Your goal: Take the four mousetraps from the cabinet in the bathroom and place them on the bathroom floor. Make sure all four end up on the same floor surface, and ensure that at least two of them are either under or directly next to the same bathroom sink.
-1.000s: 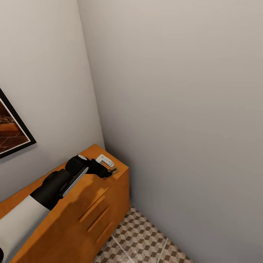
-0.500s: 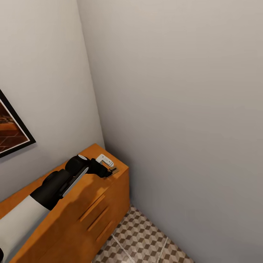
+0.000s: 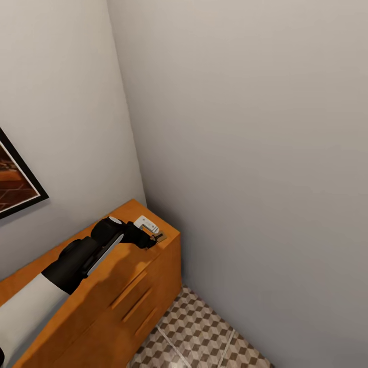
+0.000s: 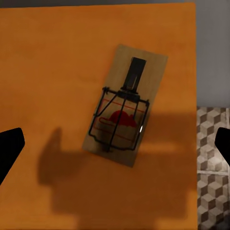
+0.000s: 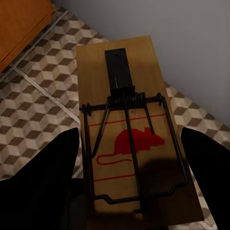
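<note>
**Two mousetraps in reach: one held, one to pick**

Two traps are visible. The right gripper [image 5: 127, 158] is closed on a mousetrap [image 5: 132, 129], carried above the bathroom floor [image 5: 33, 91]. The left gripper [image 4: 115, 143] hovers, fingers wide, over a second mousetrap [image 4: 125, 104] lying flat near the far corner of the cabinet [image 3: 122, 266]. Procedure: centre the jaws across the board's narrow width, descend vertically, close clear of the wire. The left arm is extended forward over the cabinet top.

Two mousetraps: one flat on the cabinet [image 4: 57, 72] top [image 4: 125, 105], one between the right pincer's fingers [image 5: 136, 143]. One cabinet, with three slab handles [image 3: 134, 305] on its front. One framed picture [image 3: 15, 179] at nine o'clock.
</note>
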Tool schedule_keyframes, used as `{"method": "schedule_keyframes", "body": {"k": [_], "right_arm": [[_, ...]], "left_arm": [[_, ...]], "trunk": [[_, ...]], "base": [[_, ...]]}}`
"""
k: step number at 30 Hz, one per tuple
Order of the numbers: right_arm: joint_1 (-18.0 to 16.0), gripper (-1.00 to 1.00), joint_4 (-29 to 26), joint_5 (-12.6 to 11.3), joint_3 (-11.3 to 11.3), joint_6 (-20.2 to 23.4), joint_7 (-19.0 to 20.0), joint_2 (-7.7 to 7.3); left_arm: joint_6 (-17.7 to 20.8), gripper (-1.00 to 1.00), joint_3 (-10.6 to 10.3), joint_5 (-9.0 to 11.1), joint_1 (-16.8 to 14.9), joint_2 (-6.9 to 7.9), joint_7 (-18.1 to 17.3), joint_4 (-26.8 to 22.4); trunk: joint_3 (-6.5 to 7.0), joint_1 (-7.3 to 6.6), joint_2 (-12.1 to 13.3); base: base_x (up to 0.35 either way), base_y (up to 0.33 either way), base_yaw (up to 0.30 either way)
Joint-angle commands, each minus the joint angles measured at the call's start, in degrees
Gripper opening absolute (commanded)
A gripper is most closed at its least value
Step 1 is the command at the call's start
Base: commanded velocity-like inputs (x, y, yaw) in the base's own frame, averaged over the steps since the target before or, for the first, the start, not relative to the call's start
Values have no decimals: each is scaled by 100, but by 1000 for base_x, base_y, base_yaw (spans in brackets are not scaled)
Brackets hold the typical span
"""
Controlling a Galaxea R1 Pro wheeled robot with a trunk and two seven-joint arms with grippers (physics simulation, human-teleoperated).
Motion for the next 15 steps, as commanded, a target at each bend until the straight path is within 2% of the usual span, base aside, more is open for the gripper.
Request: {"method": "schedule_keyframes", "body": {"k": [1,15], "right_arm": [[-7,-100,5,-23,41,-15,-24,1],[-6,-100,5,-23,41,-16,-24,3]], "left_arm": [[26,100,-13,42,-8,5,22,-4],[26,100,-21,42,-9,14,22,-3]], "trunk": [[-16,3,-12],[-92,3,-12]], "base": [[0,0,0],[0,0,0]]}}
